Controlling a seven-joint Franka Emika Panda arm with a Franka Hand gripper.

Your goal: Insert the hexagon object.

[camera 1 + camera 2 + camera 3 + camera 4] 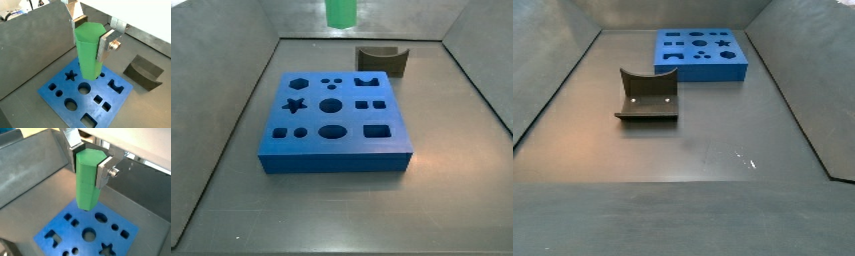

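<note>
Silver-fingered tool clamps the tall green hexagonal prism upright, high above the blue foam board with shaped cut-outs in both wrist views. Only the prism's lower end shows in a side view. Beside the board, on the grey desk, stands the dark L-shaped fixture.

green hexagon piece above blue board, gripper unseen

You've got 2 wrist cams looking down past the end effector onto the blue board. Both side cams sit high, facing opp. ends of the table; they share board and fixture.
</note>
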